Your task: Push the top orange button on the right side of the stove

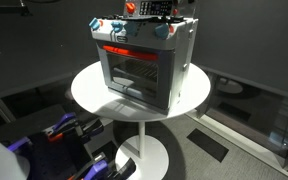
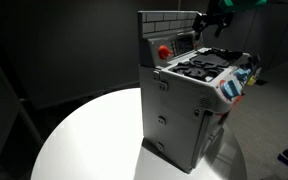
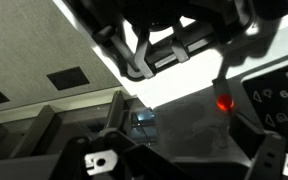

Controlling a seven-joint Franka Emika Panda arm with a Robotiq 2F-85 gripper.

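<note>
The stove (image 1: 142, 65) is a small silver-grey toy oven with a glass door and a red-orange bar handle, standing on a round white table (image 1: 89, 90). It also shows in an exterior view (image 2: 184, 110), with blue knobs (image 2: 231, 92) on its front panel and a red button (image 2: 164, 50) on the backsplash. My gripper (image 1: 147, 10) hovers just above the stove's top rear, by the backsplash (image 2: 216, 20). In the wrist view my gripper (image 3: 179, 130) has its fingers apart and empty over the dark stove top, with a glowing red-orange button (image 3: 225, 102) by one finger.
The round white table (image 2: 84, 140) stands on a pedestal base (image 1: 144, 155). Dark walls stand behind. Purple and black equipment (image 1: 69, 130) sits on the floor beside the table.
</note>
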